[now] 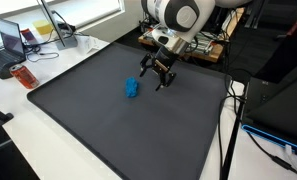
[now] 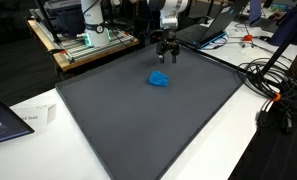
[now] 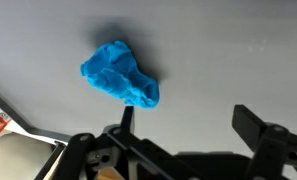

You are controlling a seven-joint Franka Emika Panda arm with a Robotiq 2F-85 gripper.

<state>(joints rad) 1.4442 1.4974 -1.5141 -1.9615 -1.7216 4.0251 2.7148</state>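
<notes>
The tool (image 3: 185, 118) shows only dark, blurred fingers in the wrist view, its body cut off at the bottom edge. The arm (image 1: 178, 14) runs off the top in both exterior views. A laptop (image 2: 2, 122) is cropped at the edge. Gear (image 2: 93, 38) at the back is too small to identify.

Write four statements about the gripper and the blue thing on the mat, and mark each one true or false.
1. The gripper is open and empty. True.
2. The blue crumpled object lies on the dark mat. True.
3. The gripper is clamped on the blue crumpled object. False: it hangs apart from it, above the dark mat.
4. Several blue things lie on the dark mat. False: there is only one.
</notes>
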